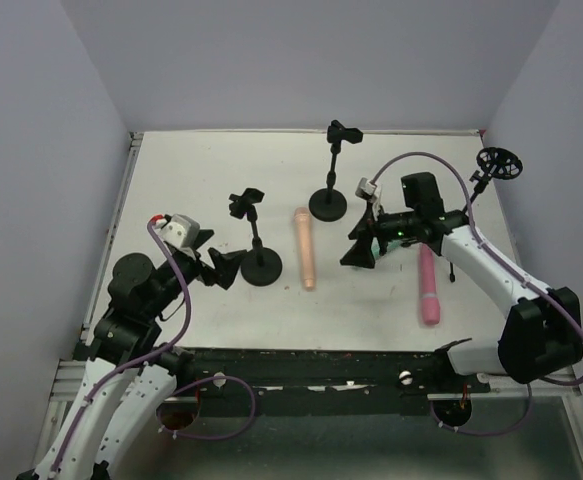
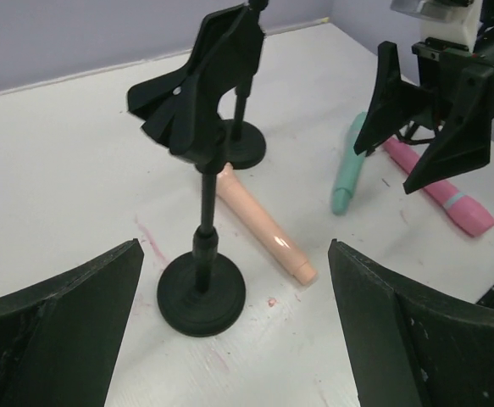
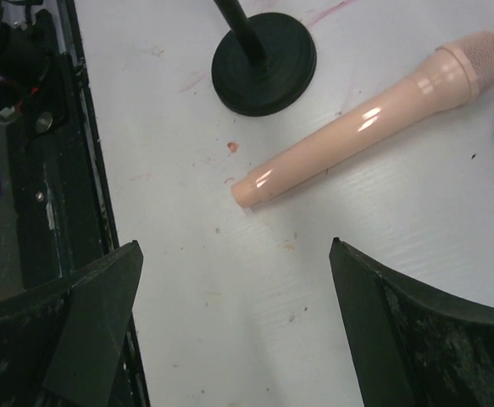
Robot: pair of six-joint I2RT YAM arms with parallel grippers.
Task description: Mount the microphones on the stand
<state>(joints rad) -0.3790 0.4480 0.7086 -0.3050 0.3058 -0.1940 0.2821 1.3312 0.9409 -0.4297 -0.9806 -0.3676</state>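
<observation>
Both arms hover over the white tabletop (image 1: 191,170), and neither has anything in hand. The left gripper (image 1: 214,256) gapes wide and empty, facing the nearer black round-based microphone stand (image 1: 261,265), whose clip holds nothing. The right gripper (image 1: 359,240) is spread just as wide, empty too, pointing towards the glossy peach-tan plastic microphone (image 1: 304,248), which lies flat just beside that stand. The mint-teal microphone (image 2: 348,165) and the pink microphone (image 1: 428,285) lie flat near each other by the right gripper. A second black stand (image 1: 329,203) stands farther back, unloaded.
</observation>
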